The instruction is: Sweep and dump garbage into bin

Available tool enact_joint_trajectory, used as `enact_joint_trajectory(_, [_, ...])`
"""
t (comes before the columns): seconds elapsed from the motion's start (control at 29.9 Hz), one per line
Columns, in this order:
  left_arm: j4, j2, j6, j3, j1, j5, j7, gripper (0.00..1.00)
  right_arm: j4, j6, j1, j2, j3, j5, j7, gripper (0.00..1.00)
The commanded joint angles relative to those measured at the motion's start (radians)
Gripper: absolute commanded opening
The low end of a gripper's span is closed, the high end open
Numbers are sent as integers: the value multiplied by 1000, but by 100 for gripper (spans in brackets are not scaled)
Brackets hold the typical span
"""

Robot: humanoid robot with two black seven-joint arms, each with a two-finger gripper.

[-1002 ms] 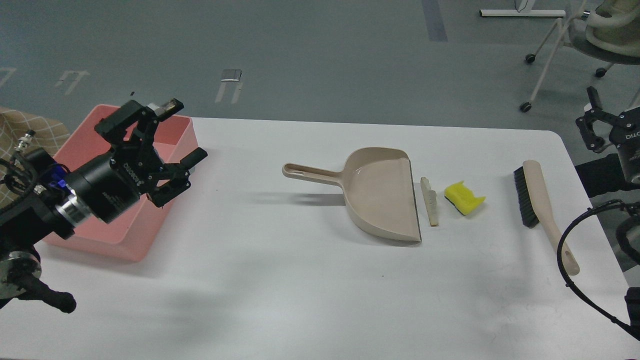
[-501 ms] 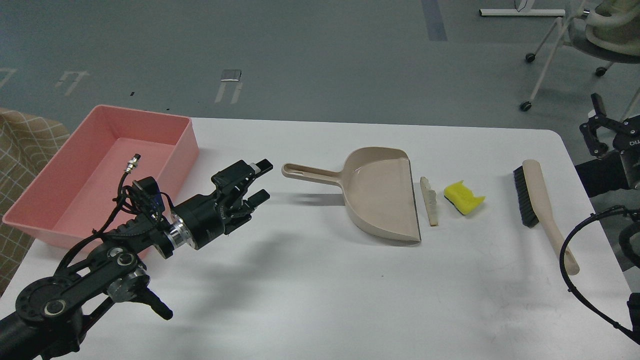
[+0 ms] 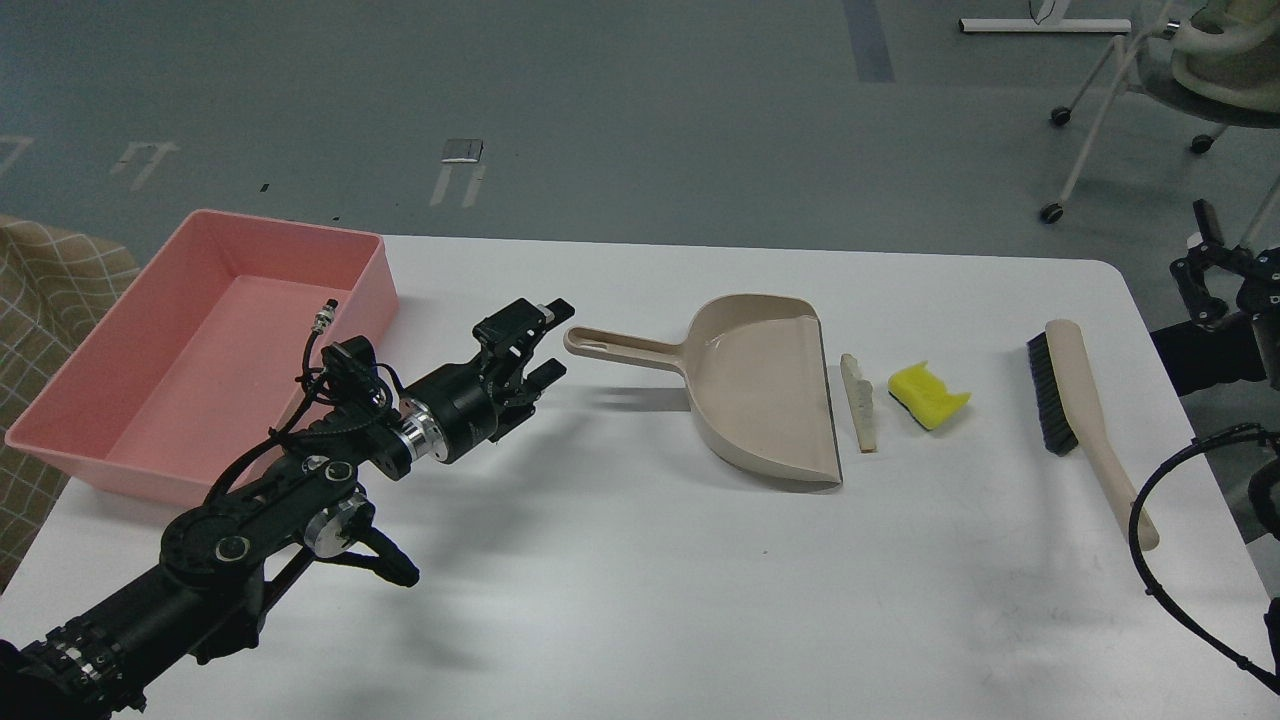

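The garbage lies on the white table: a yellow sponge piece [image 3: 929,395] and a pale beige slice [image 3: 860,402], just right of the beige dustpan's [image 3: 765,385] open lip. The dustpan's handle [image 3: 620,347] points left. My left gripper [image 3: 550,342] is open and empty, just left of the handle's end, slightly above the table. The brush [image 3: 1075,405] lies at the right, bristles facing left. The pink bin [image 3: 205,345] stands empty at the far left. My right gripper [image 3: 1205,262] is at the right edge, beyond the table, its fingers too dark to tell apart.
The white table [image 3: 640,580] has rounded corners; its right edge runs close to the brush. A rolling chair [image 3: 1190,70] stands on the floor at the back right. A black cable [image 3: 1160,520] loops at the right edge. A checked cloth [image 3: 45,290] lies left of the bin.
My left arm has swung from above the bin down and right, bringing the open gripper close to the dustpan handle's end. The right gripper has drifted slightly right. Nothing on the table moved.
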Motion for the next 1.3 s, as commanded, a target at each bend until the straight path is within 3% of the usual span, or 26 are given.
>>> enact_joint_trajectory(0.0, [52, -29, -3, 40, -31, -2, -3, 77, 0, 0, 0, -1, 1, 0, 0, 100])
enact_joint_trajectory(0.13, [83, -51, 1, 62, -52, -5, -27, 67, 0, 0, 0, 0, 1, 0, 0, 100])
enact_joint_trajectory(0.33, [101, -61, 3, 63, -74, -5, -33, 62, 0, 0, -8, 0, 1, 0, 0, 100])
enact_joint_trajectory(1.27, [264, -141, 3, 66, -137, -15, -58, 70, 0, 0, -20, 2, 2, 0, 0, 100])
